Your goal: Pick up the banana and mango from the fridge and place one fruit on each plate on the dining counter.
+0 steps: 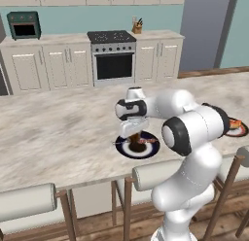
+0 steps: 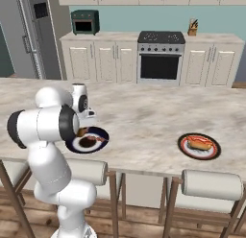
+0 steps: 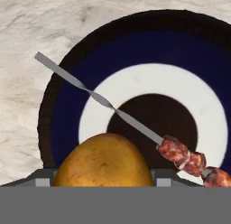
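The jaws (image 3: pixel 104 184) are clamped on the mango (image 3: pixel 104 161), one to each side of it, and in the hand view the fruit bulges up between them, golden-brown and speckled. They hang straight over the navy plate (image 1: pixel 153 148), and that looks like the whole point of the pose: fruit carried down-facing so it can be set flat on the dish.

Over at the left of the desk (image 1: pixel 58 133) there's bare marbled stone, nothing to bother with. Come across to the near edge, roughly midway along, and there sits the navy plate with its white ring and dark centre. It's not empty, mind: a kebab skewer (image 3: pixel 135 123) lies slantwise across it, thin metal rod running from the upper left rim down to chunks of meat at the lower right. I'd say the mango wants to land on the open blue beside that rod, or it may rock on it and roll.

Further right along the same near edge, well apart, the red-rimmed plate (image 2: pixel 199 146) has something orange on it. A hot dog in a bun, by the look of it.

So this reads as the lowering stage; the mango isn't yet released.
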{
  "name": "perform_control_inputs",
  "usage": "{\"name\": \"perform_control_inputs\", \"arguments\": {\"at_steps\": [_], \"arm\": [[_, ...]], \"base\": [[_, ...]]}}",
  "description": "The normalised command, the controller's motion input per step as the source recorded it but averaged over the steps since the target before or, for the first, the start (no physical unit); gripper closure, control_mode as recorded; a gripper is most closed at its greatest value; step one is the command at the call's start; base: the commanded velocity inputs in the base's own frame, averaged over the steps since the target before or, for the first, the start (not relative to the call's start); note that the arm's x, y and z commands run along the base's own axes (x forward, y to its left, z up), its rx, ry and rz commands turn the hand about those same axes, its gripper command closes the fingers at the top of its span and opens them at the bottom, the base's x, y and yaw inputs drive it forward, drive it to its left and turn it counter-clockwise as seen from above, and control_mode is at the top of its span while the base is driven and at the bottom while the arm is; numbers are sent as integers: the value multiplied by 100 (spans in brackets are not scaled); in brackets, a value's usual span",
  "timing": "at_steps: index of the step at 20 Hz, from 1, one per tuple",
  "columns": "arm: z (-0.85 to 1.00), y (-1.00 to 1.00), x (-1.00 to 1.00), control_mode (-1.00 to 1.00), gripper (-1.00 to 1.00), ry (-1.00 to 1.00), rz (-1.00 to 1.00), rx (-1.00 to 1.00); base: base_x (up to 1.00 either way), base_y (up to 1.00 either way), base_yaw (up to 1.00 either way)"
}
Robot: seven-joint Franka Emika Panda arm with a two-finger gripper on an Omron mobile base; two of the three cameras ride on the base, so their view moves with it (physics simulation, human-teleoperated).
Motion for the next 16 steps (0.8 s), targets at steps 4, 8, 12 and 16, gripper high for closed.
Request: {"name": "perform_control_inputs", "arguments": {"at_steps": [4, 8, 12, 16], "arm": [[-31, 0, -43, -100, 100, -4, 0, 2], [-50, 0, 31, -100, 100, 0, 0, 0], [-11, 0, 26, -100, 100, 0, 0, 0], [0, 0, 7, -100, 100, 0, 0, 0]], "base": [[0, 0, 0], [0, 0, 0], [0, 0, 0], [0, 0, 0]]}}
